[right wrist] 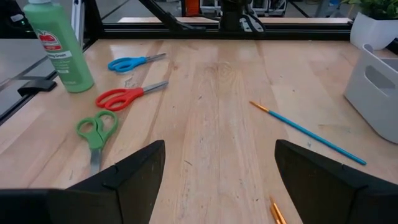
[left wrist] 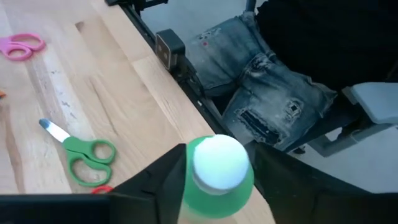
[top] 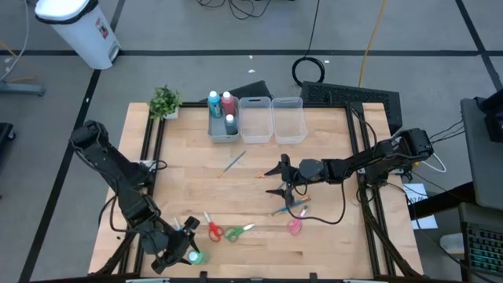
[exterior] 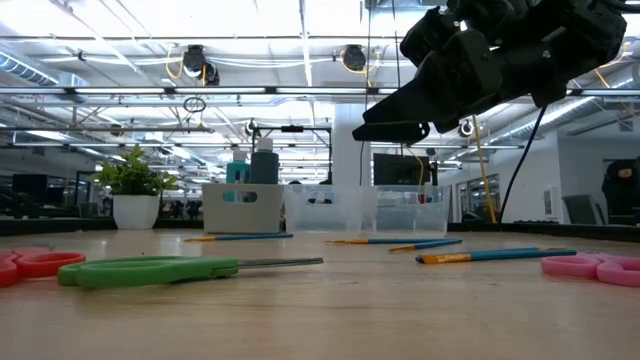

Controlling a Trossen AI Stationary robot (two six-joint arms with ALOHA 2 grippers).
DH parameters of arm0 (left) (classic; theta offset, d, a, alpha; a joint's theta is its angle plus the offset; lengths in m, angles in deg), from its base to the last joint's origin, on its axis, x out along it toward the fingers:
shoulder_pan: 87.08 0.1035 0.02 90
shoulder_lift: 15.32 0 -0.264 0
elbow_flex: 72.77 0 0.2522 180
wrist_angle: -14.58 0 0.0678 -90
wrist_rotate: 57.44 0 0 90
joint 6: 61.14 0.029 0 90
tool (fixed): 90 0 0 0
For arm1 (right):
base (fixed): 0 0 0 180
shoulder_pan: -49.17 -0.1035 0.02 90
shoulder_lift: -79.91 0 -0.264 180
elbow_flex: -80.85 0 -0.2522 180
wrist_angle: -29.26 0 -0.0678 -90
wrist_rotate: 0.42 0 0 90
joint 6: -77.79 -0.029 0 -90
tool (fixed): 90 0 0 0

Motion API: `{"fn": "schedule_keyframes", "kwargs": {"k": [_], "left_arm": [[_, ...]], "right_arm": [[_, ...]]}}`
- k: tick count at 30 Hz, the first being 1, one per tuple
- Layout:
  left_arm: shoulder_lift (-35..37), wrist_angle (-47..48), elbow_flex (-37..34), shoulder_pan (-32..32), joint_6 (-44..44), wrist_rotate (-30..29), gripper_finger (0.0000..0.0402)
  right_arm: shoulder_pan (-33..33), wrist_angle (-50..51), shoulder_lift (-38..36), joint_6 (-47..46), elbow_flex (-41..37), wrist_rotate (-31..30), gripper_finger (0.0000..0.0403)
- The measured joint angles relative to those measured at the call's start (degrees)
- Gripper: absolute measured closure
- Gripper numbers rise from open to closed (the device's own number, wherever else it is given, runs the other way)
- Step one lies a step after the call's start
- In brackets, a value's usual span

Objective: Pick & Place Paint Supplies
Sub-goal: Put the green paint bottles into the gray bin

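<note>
A green paint bottle [left wrist: 217,186] with a white cap stands upright by the table's near edge [top: 194,256], also showing in the right wrist view [right wrist: 59,50]. My left gripper [left wrist: 217,190] is around it. Blue scissors [right wrist: 130,62], red scissors [right wrist: 127,96], green scissors [top: 234,233] and pink scissors [top: 295,226] lie flat on the wood. Thin brushes [top: 233,161] [top: 287,208] lie mid-table. My right gripper [top: 281,179] hangs open above the middle of the table, with nothing between its fingers [right wrist: 217,162]. My left gripper has the green bottle's shoulder, just below the white cap [left wrist: 214,196], between its two fingers, one on each side. The fingers slant down from the table's left side. The bottle stands upright with its base on the table.
One grey bin and two clear bins stand at the far edge. The left bin [top: 224,130] holds three bottles; the other two [top: 255,118] [top: 288,118] hold nothing. A potted plant [top: 165,102] stands at the far left. A person in jeans [left wrist: 267,99] sits just past the near edge.
</note>
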Motion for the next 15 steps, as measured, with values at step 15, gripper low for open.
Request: {"fn": "schedule_keyframes", "kwargs": {"k": [15], "left_arm": [[0.11, 2.89, 0.02, -0.03, 0.32, -3.65, 0.0259]], "right_arm": [[-0.02, 0.00, 0.00, 0.00, 0.00, 0.02, 0.0110]]}}
